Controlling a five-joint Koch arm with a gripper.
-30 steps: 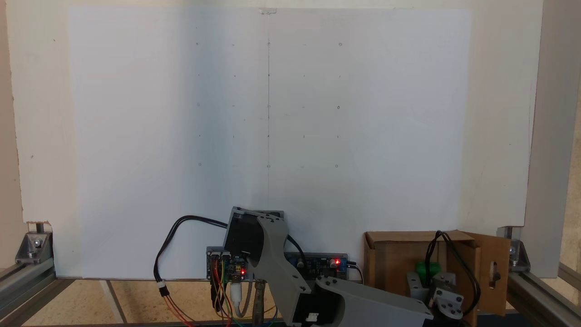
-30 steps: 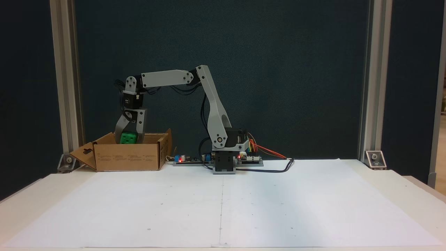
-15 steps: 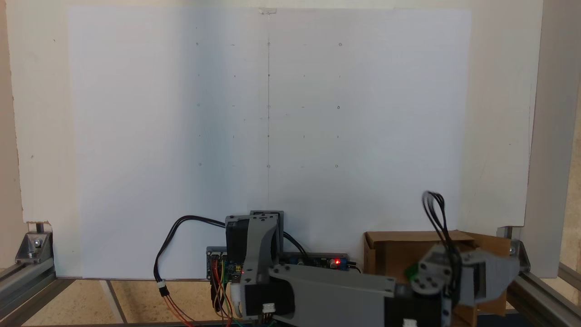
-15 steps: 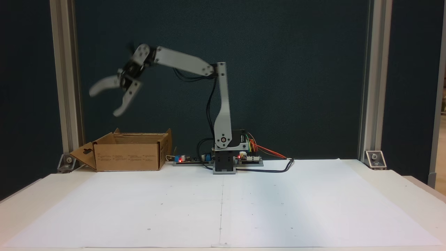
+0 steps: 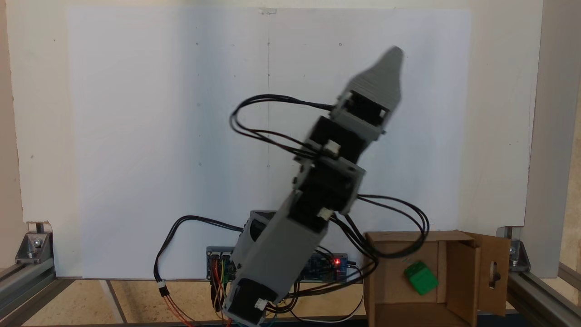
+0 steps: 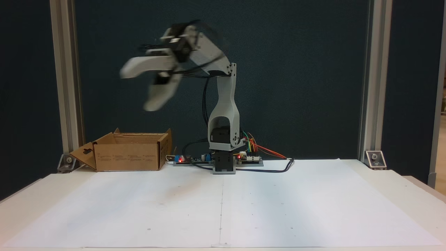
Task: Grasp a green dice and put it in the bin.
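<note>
Both fixed views show the claw [image 6: 134,89] partly open and holding nothing, high up and well apart from the green dice [image 5: 421,277]. That dice lies inside the bin [image 5: 463,290]. The arm [image 6: 223,104] stands tall, bent over at the top.
</note>
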